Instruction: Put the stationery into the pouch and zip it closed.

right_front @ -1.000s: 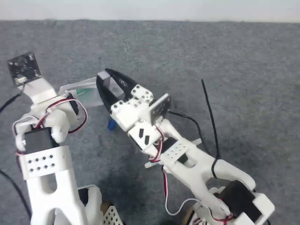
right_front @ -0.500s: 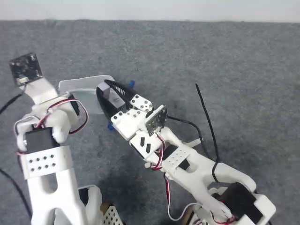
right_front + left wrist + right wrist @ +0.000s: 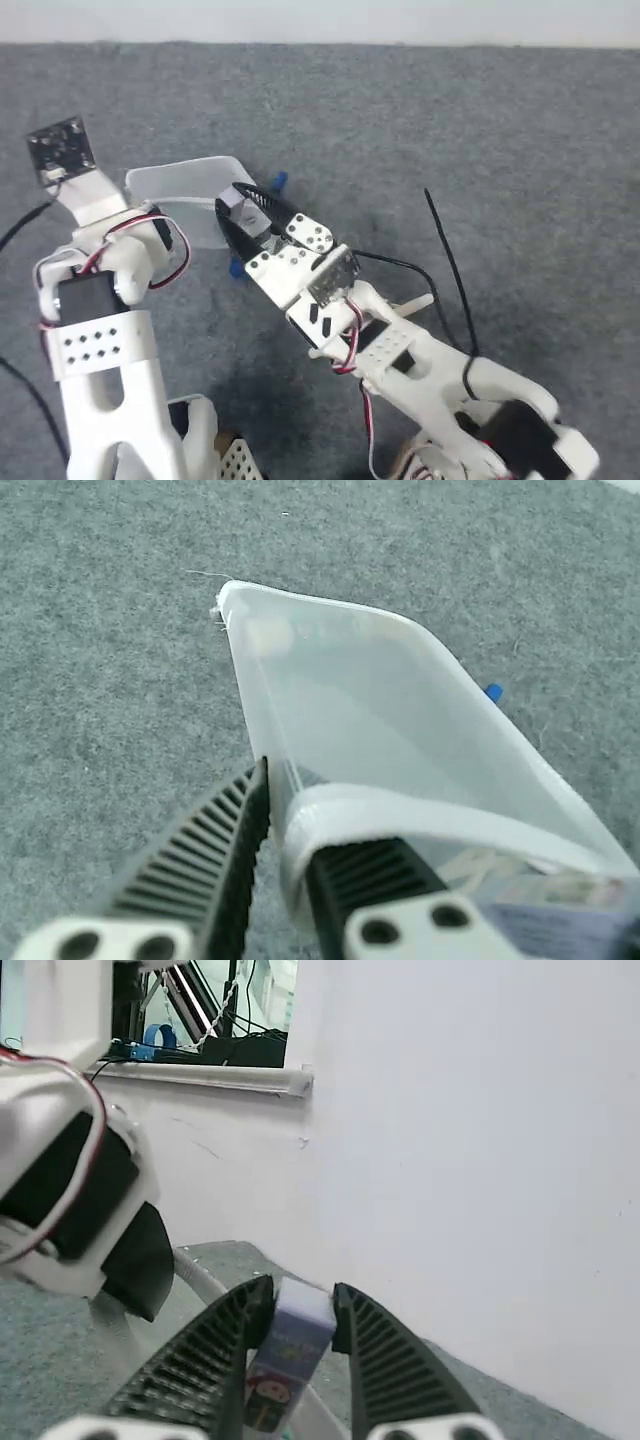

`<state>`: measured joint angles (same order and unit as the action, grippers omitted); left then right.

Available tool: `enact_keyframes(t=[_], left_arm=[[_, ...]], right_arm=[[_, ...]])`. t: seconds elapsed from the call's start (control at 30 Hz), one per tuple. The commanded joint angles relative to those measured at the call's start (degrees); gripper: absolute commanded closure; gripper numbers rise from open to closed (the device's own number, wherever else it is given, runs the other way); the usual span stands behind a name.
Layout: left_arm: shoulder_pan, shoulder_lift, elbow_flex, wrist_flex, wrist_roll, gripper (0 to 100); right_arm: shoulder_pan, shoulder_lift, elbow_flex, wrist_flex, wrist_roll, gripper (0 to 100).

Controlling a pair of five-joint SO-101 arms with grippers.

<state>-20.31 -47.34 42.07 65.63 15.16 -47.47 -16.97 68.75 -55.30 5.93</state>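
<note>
Mostly beneath right gripper [image 3: 233, 200], blue pen [image 3: 278, 181].

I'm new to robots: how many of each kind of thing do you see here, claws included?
Claws: 2, left claw and right claw.
Pouch: 1.
Small printed block: 1.
Blue bits: 2, perhaps ends of one pen.
Total: 6.

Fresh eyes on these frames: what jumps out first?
First, the translucent pouch, pinched at its rim by the left gripper over the grey carpet. Next, the right gripper, clamped on a small white block at the pouch's edge. A blue bit lies on the carpet beside the pouch.
</note>
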Motion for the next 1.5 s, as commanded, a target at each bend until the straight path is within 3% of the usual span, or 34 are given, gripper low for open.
enact_keyframes(t=[0.0,0.23,0.47,0.7,0.97,1.47], left_arm=[[0.0,-0.35,-1.89,-0.53,-0.62,99],[-0.09,-0.35,-1.89,-0.53,-0.62,99],[-0.09,-0.35,-1.89,-0.44,-0.62,99],[-0.09,-0.35,-1.89,-0.35,-0.62,99],[-0.09,-0.35,-1.89,-0.35,-0.62,99],[-0.09,-0.35,-1.98,-0.44,-0.62,99]], right_arm=[[-0.31,-6.2,3.08,0.31,1.05,99.2],[-0.66,-8.22,6.24,0.4,1.23,99.2],[-5.23,-8.84,7.65,10.07,12.84,99.2],[-5.32,-8.84,6.59,11.56,12.66,99.2],[-2.59,-8.13,5.36,-3.3,12.31,99.2],[-1.45,6.55,-2.64,-6.9,12.31,99.2]])
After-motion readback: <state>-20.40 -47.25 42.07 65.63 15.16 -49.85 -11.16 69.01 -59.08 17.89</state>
